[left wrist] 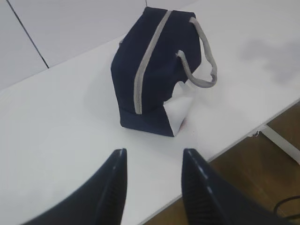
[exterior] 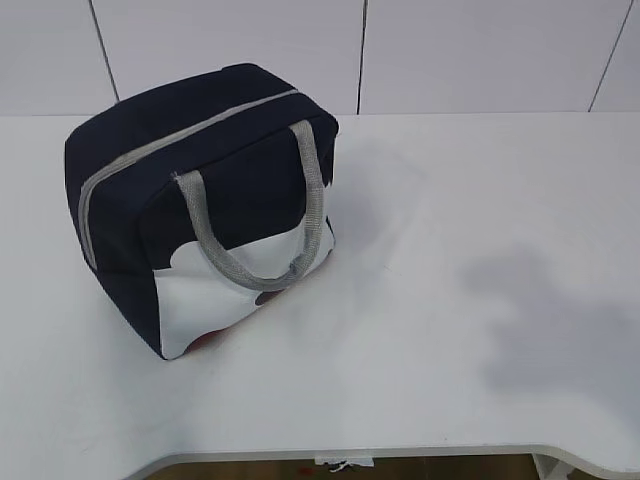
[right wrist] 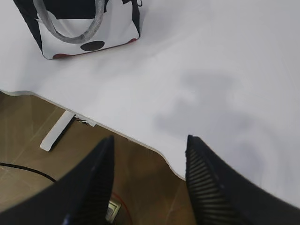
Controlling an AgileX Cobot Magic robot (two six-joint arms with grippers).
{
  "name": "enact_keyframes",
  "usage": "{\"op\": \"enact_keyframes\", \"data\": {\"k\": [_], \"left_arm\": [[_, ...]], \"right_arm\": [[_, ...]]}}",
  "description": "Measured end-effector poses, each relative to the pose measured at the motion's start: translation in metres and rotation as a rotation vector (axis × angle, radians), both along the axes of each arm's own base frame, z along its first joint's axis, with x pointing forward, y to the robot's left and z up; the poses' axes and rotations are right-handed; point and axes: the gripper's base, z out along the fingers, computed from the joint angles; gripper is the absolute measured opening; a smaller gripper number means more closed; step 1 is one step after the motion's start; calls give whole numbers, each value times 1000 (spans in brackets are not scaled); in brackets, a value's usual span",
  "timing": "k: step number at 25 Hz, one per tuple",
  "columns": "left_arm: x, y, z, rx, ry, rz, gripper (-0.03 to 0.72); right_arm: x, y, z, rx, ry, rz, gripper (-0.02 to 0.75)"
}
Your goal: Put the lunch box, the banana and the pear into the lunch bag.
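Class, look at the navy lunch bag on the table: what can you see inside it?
Nothing: the lunch bag is zipped shut along its grey zipper, so its contents are hidden. No lunch box, banana or pear shows on the white table.

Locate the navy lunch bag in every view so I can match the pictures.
Exterior view: the large boxy navy-blue fabric lunch bag stands left of centre on the white table, zipper shut.
Left wrist view: upper centre, beyond the open jaws.
Right wrist view: top left corner, only its lower white panel shows.
Shared landmark: the grey strap handle.
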Motion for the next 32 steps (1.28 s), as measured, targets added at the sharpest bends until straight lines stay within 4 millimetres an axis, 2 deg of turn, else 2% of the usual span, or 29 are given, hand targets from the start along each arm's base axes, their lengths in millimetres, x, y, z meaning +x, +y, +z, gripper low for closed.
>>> {"op": "enact_keyframes", "data": {"k": [7,12,16,21,24,32], "left_arm": [[-1,-3,-50,-6,89,-27,246],[-4,-3,-86,-42,109,-6,244],[-6,0,-101,-69,87,22,244],[2,1,-119,-43,136,71,244],[5,2,-120,-47,123,81,244],[13,5,-123,-86,103,167,244]], "right_arm": [[-54,-18,-30,47,-144,1,378],[-77,-26,-60,80,-219,-8,378],[-69,-27,-79,62,-172,-61,378],[-55,-29,-101,37,-84,-141,378],[-49,-27,-113,28,-43,-154,378],[-39,-26,-118,33,-92,-164,378]]}}
